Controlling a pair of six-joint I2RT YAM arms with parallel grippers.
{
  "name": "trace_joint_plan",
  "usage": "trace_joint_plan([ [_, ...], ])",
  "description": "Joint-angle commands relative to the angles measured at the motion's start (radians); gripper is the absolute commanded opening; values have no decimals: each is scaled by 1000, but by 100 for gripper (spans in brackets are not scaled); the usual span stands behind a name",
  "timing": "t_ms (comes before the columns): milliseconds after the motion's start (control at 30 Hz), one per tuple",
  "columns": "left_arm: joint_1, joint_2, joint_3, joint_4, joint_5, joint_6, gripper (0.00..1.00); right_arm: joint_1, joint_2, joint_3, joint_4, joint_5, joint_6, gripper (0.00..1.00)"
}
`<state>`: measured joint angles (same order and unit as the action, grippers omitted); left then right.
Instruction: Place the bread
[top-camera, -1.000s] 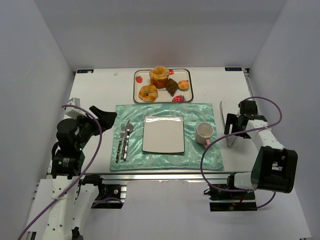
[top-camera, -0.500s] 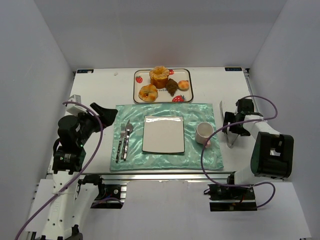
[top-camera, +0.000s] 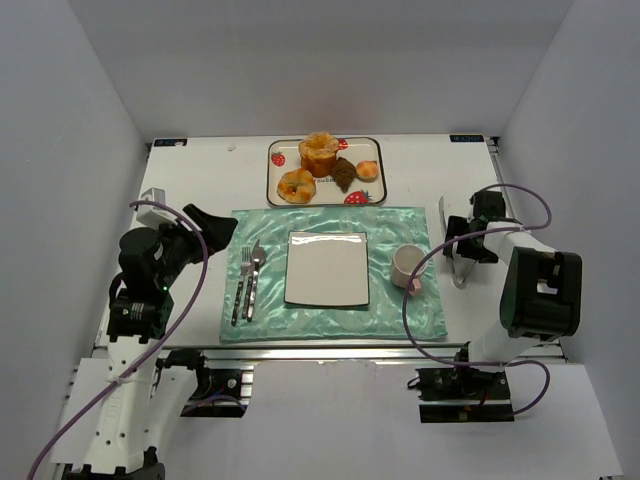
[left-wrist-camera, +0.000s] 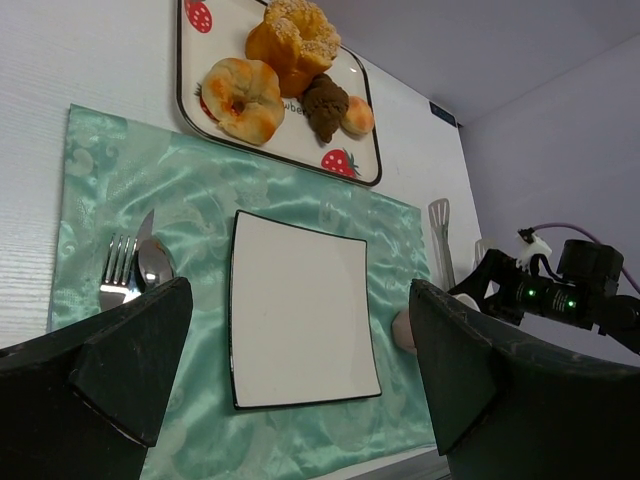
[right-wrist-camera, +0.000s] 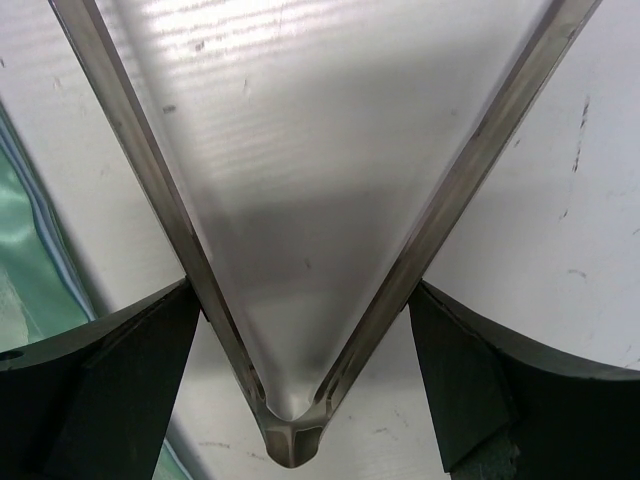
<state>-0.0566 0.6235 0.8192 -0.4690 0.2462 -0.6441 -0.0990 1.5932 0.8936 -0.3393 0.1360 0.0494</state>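
Top external view: right fingers (right-wrist-camera: 90, 390), spread wide, now straddle the tongs (right-wrist-camera: 288, 440) at the table's right after swinging in; left fingers (left-wrist-camera: 90, 390) hang open. Bread (top-camera: 343, 174) waits untouched on the far tray (top-camera: 372, 150), pickup likely next.

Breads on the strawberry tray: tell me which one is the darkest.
The small chocolate-brown oblong pastry, lying between the tall golden muffin and the little orange bun; the others are all golden or orange.

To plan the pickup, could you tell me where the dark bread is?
Top view: the bread lies on the far tray, between the tall bun and the orange bun.
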Motion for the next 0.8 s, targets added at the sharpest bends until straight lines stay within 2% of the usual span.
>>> trace_joint_plan([
  [0, -5, 2, 6, 21, 15, 0, 98, -8, 30, 51, 57, 30, 7, 89],
  [233, -3, -1, 15, 9, 8, -5, 98, -8, 89, 74, 82, 33, 9, 88],
  [433, -3, -11, 21, 0, 1, -11, 98, -11, 123, 73, 103, 24, 10, 80],
  [533, -5, -16, 24, 1, -2, -15, 98, -13, 134, 71, 114, 17, 9, 72],
  [567, -5, -18, 26, 1, -2, -17, 98, -15, 137, 68, 117, 14, 7, 66],
  [633, -5, -21, 26, 0, -4, -20, 98, -18, 139, 65, 121, 8, 6, 60],
  [667, -5, -24, 26, 0, -4, -20, 98, -19, 137, 61, 123, -1, 3, 53],
  [767, -5, -28, 26, -3, -5, -23, 98, -22, 131, 50, 131, -15, -5, 41],
])
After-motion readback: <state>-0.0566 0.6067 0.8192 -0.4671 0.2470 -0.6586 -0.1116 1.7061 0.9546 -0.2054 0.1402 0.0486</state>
